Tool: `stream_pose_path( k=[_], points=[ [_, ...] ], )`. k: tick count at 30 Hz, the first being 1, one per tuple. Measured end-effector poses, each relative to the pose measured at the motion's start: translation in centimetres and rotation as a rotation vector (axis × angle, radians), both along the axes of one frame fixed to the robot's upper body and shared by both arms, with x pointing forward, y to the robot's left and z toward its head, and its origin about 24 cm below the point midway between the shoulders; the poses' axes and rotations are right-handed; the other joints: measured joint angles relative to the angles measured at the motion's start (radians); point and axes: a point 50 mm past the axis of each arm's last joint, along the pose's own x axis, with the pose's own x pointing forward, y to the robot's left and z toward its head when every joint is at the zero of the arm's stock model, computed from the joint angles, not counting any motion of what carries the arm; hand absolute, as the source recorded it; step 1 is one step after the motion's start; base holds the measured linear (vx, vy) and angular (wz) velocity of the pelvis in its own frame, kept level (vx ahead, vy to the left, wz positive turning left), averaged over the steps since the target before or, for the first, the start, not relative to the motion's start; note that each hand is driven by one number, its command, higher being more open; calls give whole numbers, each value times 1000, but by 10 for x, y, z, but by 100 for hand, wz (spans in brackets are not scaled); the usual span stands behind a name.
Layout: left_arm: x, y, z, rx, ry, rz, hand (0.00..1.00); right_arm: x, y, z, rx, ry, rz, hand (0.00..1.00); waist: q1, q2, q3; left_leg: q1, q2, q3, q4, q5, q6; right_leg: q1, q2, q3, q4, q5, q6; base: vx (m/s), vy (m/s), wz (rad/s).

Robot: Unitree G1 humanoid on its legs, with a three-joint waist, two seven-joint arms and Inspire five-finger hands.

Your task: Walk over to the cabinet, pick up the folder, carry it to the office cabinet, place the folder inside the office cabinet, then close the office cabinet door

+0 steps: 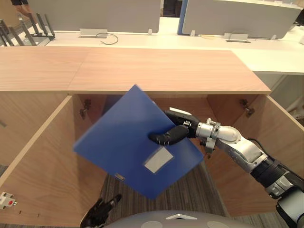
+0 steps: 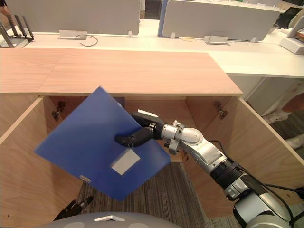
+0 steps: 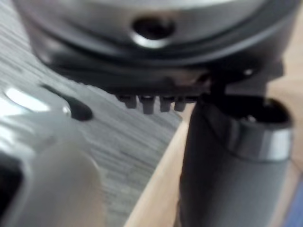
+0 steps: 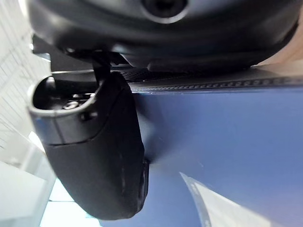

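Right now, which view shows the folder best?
The left eye view: the whole blue folder shows, tilted before the open cabinet, pinched by the right hand. The right eye view shows nearly the same. The right wrist view shows its blue cover up close.

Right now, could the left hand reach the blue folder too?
Probably yes: the left hand hangs low beneath the folder, with nothing visible between them. The right hand grips the folder in front of the open cabinet.

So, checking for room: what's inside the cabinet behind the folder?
The cabinet's wooden back wall and two hinges show; the blue folder, pinched in the right hand, hides its middle.
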Motion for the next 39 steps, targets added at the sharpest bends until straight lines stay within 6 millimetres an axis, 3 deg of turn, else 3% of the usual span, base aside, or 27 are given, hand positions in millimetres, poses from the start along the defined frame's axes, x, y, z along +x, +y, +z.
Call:
stream_pose_path(
  k=[2, 7, 16, 21, 26, 28, 32, 33, 36, 39],
  points=[
    [-15, 0, -1, 8, 49, 31, 100, -4, -7, -15, -114, -14, -8, 0, 12, 0, 2, 0, -6, -17, -1, 3, 5, 1, -6, -16, 7, 0, 0, -29, 26, 22],
    [-28, -7, -3, -3, 81, 98, 100, -8, -31, -50, -304, 25, -68, 0, 30, -3, 17, 1, -28, -39, -23, 25, 15, 0, -26, -36, 15, -6, 8, -47, 27, 16],
    [-20, -20, -6, -36, 57, 100, 100, -9, -74, -118, -574, 140, -344, 0, 38, 23, 48, 6, -46, -69, -69, 65, 23, -6, -46, -63, 33, -22, 21, -45, 7, 12],
    [-13, -25, -6, -50, 29, 75, 100, -14, -104, -143, -488, 308, -696, 0, 59, 45, 63, 0, -58, -97, -70, 68, 26, -3, -49, -91, 28, -25, 25, 7, 1, 16],
    [0, -28, -5, -53, -6, 54, 100, -10, -103, -156, 120, 574, -1308, 0, 65, 59, 76, -36, -68, -157, -65, 83, 29, 3, -50, -157, 14, -24, 25, 29, -16, 34],
    [8, -28, -4, -48, -26, 44, 100, -9, -101, -156, 350, 642, -1459, 0, 80, 62, 91, -38, -72, -186, -59, 85, 27, 18, -50, -186, 13, -25, 24, 16, -26, 43],
    [22, -28, -2, -35, -62, 41, 100, 8, -92, -146, 753, 719, -1626, 0, 97, 60, 115, -65, -73, -232, -55, 98, 21, 17, -52, -233, 13, -28, 19, -21, -26, 44],
    [25, -29, -1, -31, -72, 40, 100, 15, -86, -140, 959, 747, -1677, 0, 112, 59, 126, -67, -74, -245, -58, 104, 20, 20, -52, -246, 13, -28, 19, -16, -4, 25],
    [28, -34, -1, -29, -71, 32, 100, 23, -76, -133, 1328, 783, -1753, 0, 123, 57, 130, -67, -76, -266, -75, 119, 15, 29, -53, -280, 13, -32, 14, -12, 2, 31],
    [33, -38, -1, -38, -76, 23, 100, 28, -69, -126, 1556, 788, -1774, 0, 135, 57, 131, -66, -76, -278, -90, 129, 11, 30, -54, -298, 14, -36, 15, -8, 5, 19]
  ],
)
